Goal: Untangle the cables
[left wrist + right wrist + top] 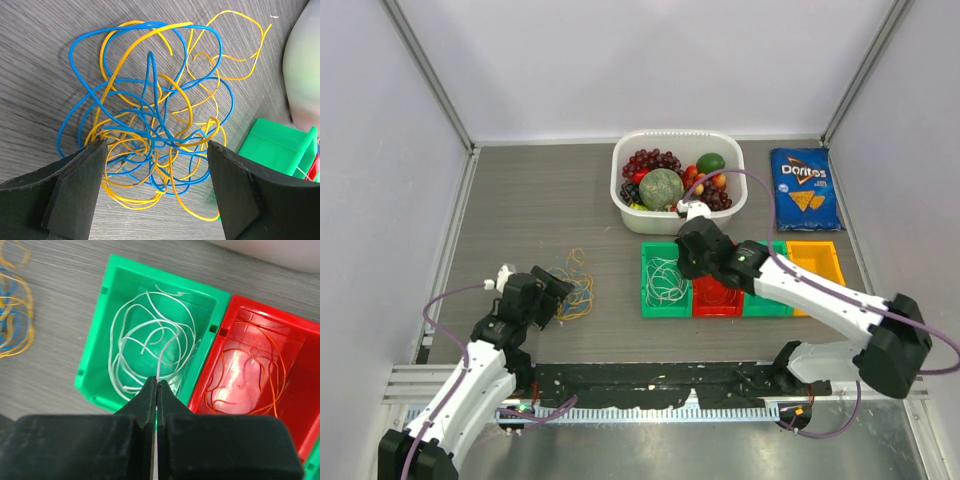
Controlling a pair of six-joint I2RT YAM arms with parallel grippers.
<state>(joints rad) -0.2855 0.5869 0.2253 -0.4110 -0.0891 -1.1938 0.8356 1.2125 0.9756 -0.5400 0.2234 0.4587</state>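
**Item: tangle of cables, seen between parted gripper fingers**

- Cables: one loose knot of string-thin blue and yellow-orange wires. The loops are densely crossed at the centre. Wider blue arcs spread to the left, and open yellow loops reach toward the upper right.
- Table: grey wood-grain top, with the knot lying on it.
- Left gripper: two black fingers at the lower corners, spread wide. The knot's lower half shows between them. Whether they touch the wires cannot be told.
- Green bin: one corner visible at the right edge, apart from the knot.
- Pale blurred object: upper right, unidentifiable.
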